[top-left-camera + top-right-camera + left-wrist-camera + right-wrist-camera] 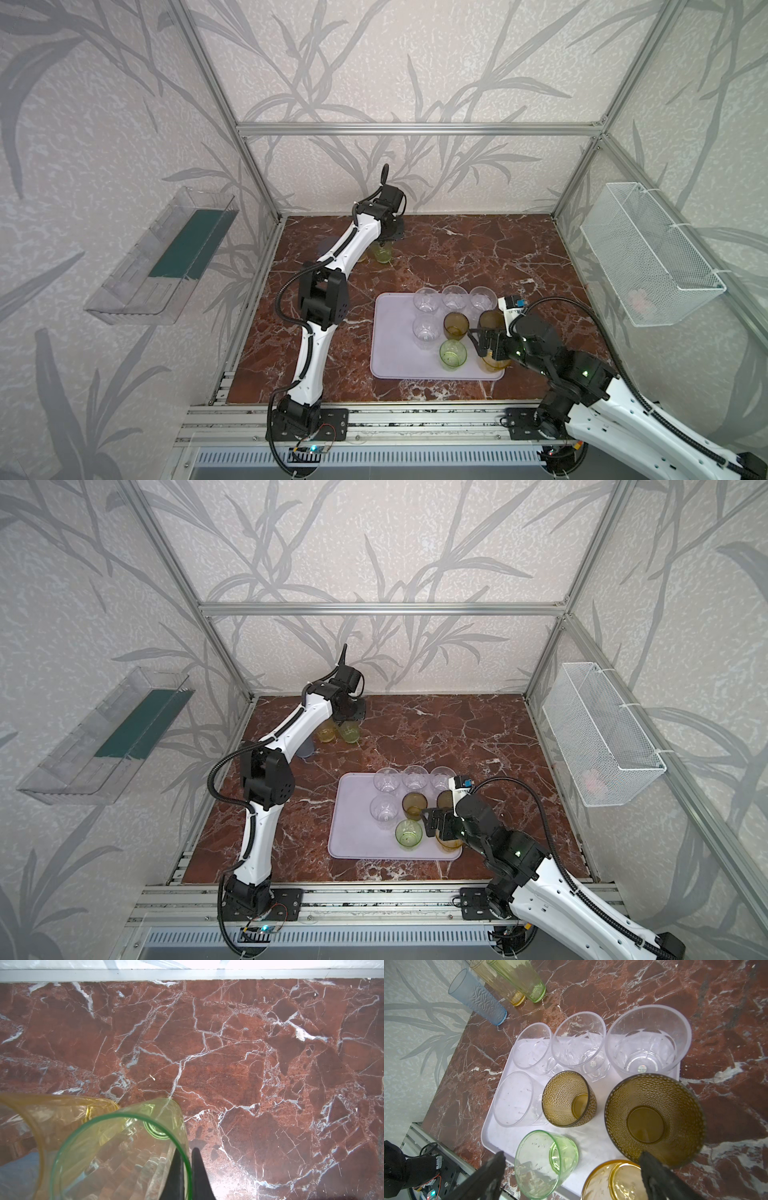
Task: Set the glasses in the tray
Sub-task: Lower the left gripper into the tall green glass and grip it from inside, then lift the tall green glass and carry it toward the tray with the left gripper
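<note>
- Counting eleven glasses (426, 299): eight are standing on the tray (390, 357); three are clustering at the marble table's (478, 249) far left.
- Tray is carrying four clear tumblers (579, 1039), two olive-brown tumblers (654, 1120), one green tumbler (544, 1159) and one amber tumbler (612, 1180) at its near right corner; its near left part is lying bare.
- Left gripper (186, 1150) is pinching the second green tumbler (124, 1147) by its rim; yellow tumbler (52, 1118) and blue tumbler (477, 997) are standing close by.
- Right gripper (572, 1154) is hovering spread wide over the amber tumbler; table's far right is lying open.

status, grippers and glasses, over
Left gripper shut on far green glass rim. Right gripper open above part-filled tray. Amber glass close beside gripped one.
</note>
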`<state>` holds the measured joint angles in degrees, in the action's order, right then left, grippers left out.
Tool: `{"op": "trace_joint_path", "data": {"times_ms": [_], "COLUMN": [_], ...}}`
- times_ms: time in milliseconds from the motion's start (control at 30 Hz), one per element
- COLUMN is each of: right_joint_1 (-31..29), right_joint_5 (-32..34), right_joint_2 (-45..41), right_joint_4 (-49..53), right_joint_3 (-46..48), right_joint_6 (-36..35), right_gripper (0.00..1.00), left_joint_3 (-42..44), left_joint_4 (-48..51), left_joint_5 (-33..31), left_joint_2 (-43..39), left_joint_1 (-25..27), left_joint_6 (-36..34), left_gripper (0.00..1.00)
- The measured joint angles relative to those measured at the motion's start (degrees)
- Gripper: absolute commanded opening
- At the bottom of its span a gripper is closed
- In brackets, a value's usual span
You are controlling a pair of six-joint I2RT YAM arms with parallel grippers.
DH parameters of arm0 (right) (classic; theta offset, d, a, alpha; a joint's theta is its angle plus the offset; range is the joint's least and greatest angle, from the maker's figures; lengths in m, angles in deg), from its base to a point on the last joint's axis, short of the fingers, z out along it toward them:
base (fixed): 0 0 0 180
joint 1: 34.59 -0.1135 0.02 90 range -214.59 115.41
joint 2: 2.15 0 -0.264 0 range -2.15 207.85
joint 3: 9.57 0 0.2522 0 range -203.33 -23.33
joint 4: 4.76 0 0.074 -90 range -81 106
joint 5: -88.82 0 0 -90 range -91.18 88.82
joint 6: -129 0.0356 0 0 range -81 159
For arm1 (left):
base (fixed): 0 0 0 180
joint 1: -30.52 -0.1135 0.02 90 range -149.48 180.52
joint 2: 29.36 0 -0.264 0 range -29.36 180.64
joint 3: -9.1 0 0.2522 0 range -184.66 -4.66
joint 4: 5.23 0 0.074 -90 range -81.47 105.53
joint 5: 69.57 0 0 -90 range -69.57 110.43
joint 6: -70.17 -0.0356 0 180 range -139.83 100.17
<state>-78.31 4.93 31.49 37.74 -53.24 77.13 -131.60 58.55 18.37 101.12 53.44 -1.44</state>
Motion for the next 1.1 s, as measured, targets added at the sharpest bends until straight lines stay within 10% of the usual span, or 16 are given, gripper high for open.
{"op": "trace_joint_path", "data": {"times_ms": [533, 1100], "right_joint_1": [0.63, 1.49], "right_joint_5": [0.92, -1.14], "right_joint_2": [-1.88, -2.73], "right_joint_4": [2.12, 2.14], "right_joint_3": [0.0, 0.0], "right_joint_6": [1.18, 1.31], "right_gripper": [0.99, 0.99], "left_joint_3": [-0.55, 10.84], "left_joint_4": [3.32, 4.55], "left_joint_5": [0.04, -2.36], "left_joint_2": [-2.01, -21.18], "left_joint_1": [2.69, 7.32], "left_joint_6": [0.07, 1.38], "left_gripper": [0.0, 0.0]}}
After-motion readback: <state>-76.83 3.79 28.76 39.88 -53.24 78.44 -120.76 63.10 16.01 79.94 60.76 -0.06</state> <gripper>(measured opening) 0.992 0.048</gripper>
